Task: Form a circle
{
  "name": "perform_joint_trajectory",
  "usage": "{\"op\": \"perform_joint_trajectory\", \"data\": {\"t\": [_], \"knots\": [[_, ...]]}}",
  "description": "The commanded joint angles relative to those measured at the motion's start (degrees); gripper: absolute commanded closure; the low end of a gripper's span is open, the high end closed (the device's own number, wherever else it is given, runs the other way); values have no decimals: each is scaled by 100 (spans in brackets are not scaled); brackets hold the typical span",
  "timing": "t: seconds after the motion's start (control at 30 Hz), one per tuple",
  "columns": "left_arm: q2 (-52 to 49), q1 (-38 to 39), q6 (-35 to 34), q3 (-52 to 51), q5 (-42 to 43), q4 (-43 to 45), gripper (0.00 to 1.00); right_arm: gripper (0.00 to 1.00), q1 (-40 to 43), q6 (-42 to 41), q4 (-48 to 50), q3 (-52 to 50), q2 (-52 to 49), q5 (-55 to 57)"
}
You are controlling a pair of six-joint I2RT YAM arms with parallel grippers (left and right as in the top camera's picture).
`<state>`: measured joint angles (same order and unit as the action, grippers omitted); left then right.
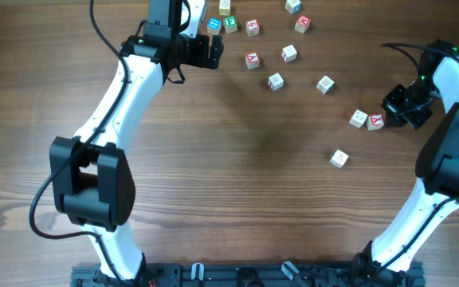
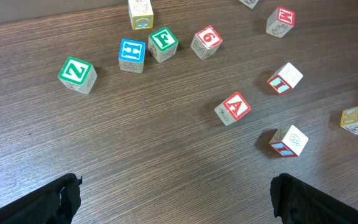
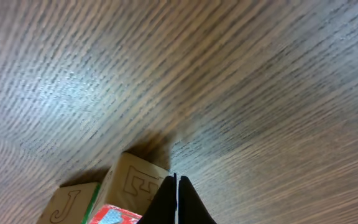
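Several small wooden letter cubes lie in a loose arc across the far right of the table, from a blue cube (image 1: 214, 25) to a pale cube (image 1: 339, 158). My left gripper (image 1: 220, 51) stands open just below the blue and green cubes, nothing between its fingers (image 2: 61, 199). In the left wrist view the green Z cube (image 2: 77, 73), blue H cube (image 2: 132, 55) and red A cube (image 2: 234, 108) lie ahead. My right gripper (image 3: 176, 199) is shut, its tips against a pale cube (image 3: 135, 180) with a red top. A J cube (image 3: 73, 202) stands beside that.
The two arms' white links rise along both sides, the left arm (image 1: 126, 96) and the right arm (image 1: 453, 151). A black rail (image 1: 245, 275) runs along the table's near edge. Bare wood lies in the middle.
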<state>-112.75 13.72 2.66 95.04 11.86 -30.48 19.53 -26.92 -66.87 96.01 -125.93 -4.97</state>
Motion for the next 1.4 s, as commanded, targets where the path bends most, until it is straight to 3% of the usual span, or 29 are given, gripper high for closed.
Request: {"op": "perform_joint_trajectory", "data": {"t": [0.0, 0.27, 0.73, 1.23, 1.37], "knots": [[-50, -22, -15, -28, -15, -2, 0, 96, -39, -7, 13, -13, -63, -131], [-50, -22, -15, -28, -15, -2, 0, 96, -39, -20, 138, -13, -63, 240], [-50, -22, -15, -28, -15, -4, 0, 96, -39, 133, 251, -13, -63, -415], [-50, -22, -13, -28, -15, -4, 0, 96, -39, 127, 229, -13, -63, -409], [-50, -22, -15, -28, -15, -4, 0, 96, -39, 66, 391, -13, -63, 444]]}}
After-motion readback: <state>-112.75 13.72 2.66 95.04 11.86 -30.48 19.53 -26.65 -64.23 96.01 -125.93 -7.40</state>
